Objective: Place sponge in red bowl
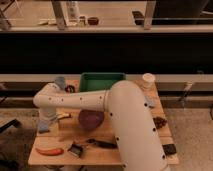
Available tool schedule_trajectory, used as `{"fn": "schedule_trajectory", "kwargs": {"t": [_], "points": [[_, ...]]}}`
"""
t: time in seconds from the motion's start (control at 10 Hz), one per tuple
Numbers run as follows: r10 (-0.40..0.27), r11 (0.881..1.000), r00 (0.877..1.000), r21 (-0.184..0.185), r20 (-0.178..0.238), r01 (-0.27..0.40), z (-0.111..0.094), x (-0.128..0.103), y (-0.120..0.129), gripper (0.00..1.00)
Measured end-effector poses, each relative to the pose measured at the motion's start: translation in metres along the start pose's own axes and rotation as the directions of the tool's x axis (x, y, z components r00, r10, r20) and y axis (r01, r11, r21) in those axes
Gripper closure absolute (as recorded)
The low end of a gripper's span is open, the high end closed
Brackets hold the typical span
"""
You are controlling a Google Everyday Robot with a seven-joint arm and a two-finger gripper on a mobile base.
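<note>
Currently my fingers (46,121) are at the small blue-grey rectangular sponge (44,129) at the left edge of the wooden tabletop (57,139). Whether they grip anything cannot be told. The round orange-red bowl is hidden, presumably behind my white arm (125,115).

Glossy white plastic arm (131,117) — gripper (46,124) low left — matt wooden table (60,136)

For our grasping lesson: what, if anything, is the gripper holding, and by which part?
It cannot be told: the gripper points down over the left end of the table, and no hold shows.
</note>
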Motion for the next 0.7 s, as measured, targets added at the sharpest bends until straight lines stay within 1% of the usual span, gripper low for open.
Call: {"fn": "schedule_trajectory", "kwargs": {"t": [0.4,0.5,0.7], "points": [[0.013,1.000,1.000,0.010,-0.021,-0.013,0.0085,0.0098,-0.0052,0.20],[0.013,1.000,1.000,0.008,-0.023,-0.013,0.0104,0.0104,-0.0064,0.22],[0.011,1.000,1.000,0.009,-0.026,-0.010,0.0106,0.0106,-0.0070,0.33]]}}
